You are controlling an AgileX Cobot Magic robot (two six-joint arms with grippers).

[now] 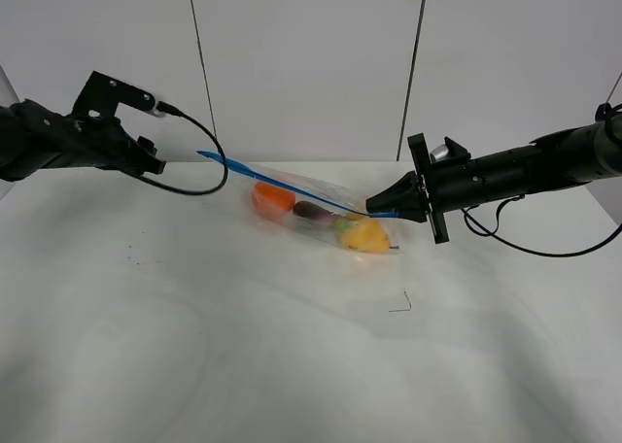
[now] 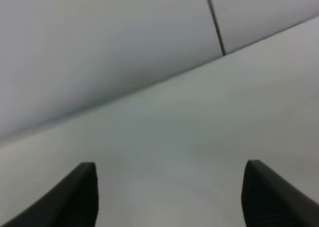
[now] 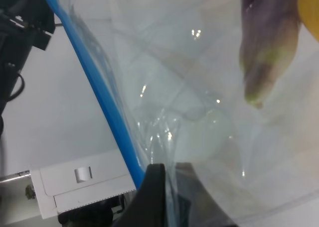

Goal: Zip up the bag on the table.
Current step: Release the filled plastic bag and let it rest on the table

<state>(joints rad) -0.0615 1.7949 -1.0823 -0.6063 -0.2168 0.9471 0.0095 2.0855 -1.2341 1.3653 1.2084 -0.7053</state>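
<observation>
The clear bag [image 1: 316, 210] lies at the middle back of the white table [image 1: 243, 346], its blue zipper strip [image 1: 282, 186] raised and running from far left down to the right. An orange [image 1: 272, 199], a purple eggplant [image 1: 313, 211] and a yellow pear [image 1: 366, 235] show through it. My right gripper [image 1: 377, 208] is shut on the right end of the zipper edge; in the right wrist view its fingertips [image 3: 155, 187] pinch the plastic [image 3: 199, 87] beside the blue strip [image 3: 99, 97]. My left gripper [image 1: 157, 163] is open and empty [image 2: 169, 197], just left of the strip's free end.
A black cable [image 1: 209, 176] loops from the left arm down near the bag's left end. A small dark bent mark [image 1: 400, 305] lies on the table in front of the bag. White wall panels [image 1: 311, 64] stand behind the table's far edge.
</observation>
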